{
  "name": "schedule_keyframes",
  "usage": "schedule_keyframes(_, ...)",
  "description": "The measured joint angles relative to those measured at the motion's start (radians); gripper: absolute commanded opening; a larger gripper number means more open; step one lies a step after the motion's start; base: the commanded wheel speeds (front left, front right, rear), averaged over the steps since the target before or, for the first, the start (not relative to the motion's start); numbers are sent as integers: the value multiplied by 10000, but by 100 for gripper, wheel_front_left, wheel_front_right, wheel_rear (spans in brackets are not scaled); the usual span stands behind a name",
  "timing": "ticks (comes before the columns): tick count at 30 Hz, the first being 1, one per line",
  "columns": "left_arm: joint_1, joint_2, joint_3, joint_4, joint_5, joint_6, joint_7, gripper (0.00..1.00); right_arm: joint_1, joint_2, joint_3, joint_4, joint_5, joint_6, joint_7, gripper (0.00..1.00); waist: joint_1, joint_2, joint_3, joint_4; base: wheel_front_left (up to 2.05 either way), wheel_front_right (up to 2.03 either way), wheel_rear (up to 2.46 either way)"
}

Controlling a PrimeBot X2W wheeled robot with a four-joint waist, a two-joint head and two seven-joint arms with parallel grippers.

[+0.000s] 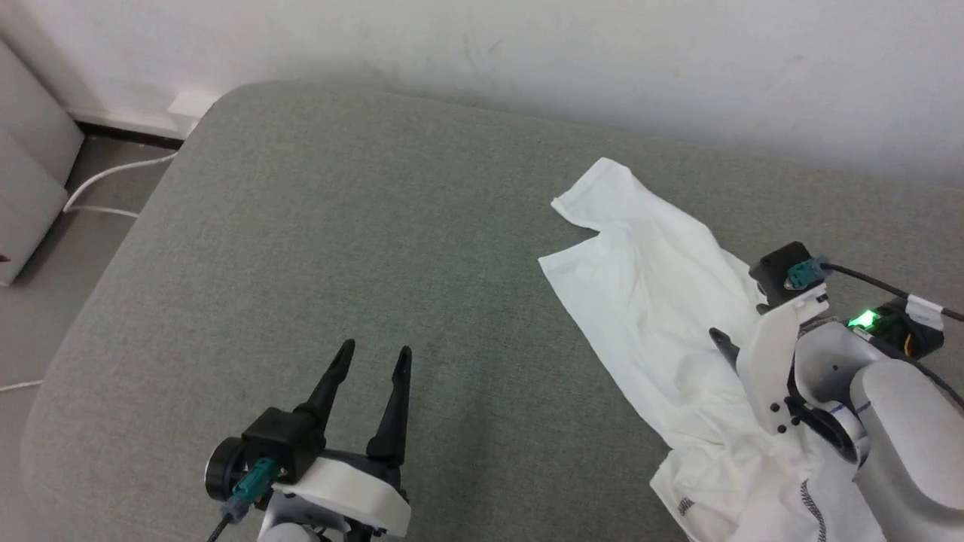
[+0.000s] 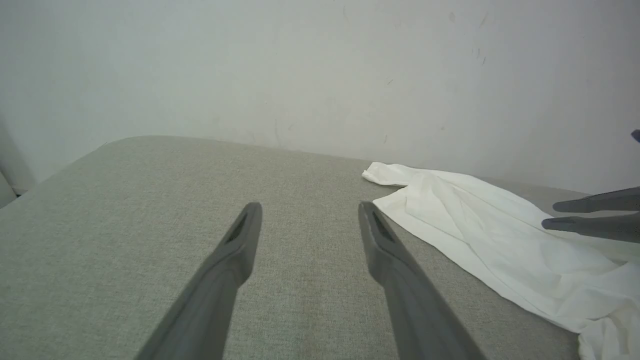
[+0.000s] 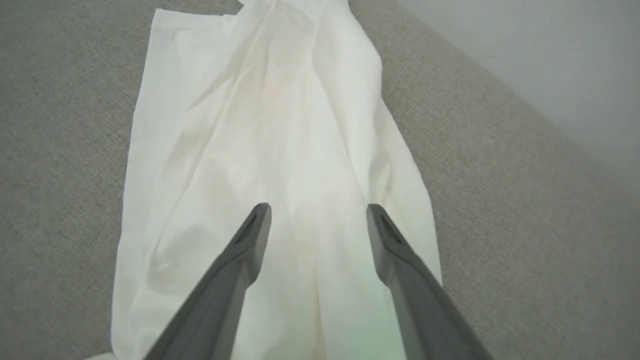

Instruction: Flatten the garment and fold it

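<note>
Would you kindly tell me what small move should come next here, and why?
Probably lower the right end effector and pinch the garment beneath it: it hangs open directly over the fabric, which lies bunched and wrinkled in a narrow strip on the grey cushion. The left end effector, also open, is over bare cushion, apart from the cloth, so it seems less ready.
</note>
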Motion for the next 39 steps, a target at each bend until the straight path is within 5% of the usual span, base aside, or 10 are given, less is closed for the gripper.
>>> schedule_keyframes(9,-188,-660,430,447,412,-688,0,100,-895,-403,284,1718,-194,0,-249,100,0,0,611,692,0,0,0)
schedule_keyframes(10,-188,-696,497,470,460,-721,0,100,-922,-347,267,1891,-194,0,-278,15,1,0,661,720,0,0,0)
schedule_keyframes(11,-188,-723,562,500,504,-759,0,100,-955,-282,284,2011,-194,-2,-357,0,1,0,695,731,0,0,0)
schedule_keyframes(22,-138,-825,1133,665,978,-1078,-2,100,-950,353,-909,1430,142,0,-1906,0,1,0,447,-75,0,0,0)
schedule_keyframes(33,-73,-976,1294,698,1185,-1264,-2,100,1322,851,-5127,-453,-1103,-4,-1448,0,-2,0,49,-1754,0,0,0)
schedule_keyframes(34,-76,-989,1294,715,1218,-1315,0,100,1521,1080,-5367,-430,-1131,-4,-1394,15,-2,0,35,-1898,0,0,0)
schedule_keyframes(35,-79,-1001,1279,736,1225,-1335,-2,100,1688,1289,-5532,-380,-1139,-12,-1398,100,-2,0,27,-2031,0,0,0)
schedule_keyframes(39,-127,-1014,1168,1037,1241,-1425,0,100,2028,1643,-5628,-155,-1590,-12,-1785,100,-2,0,28,-2498,0,0,0)
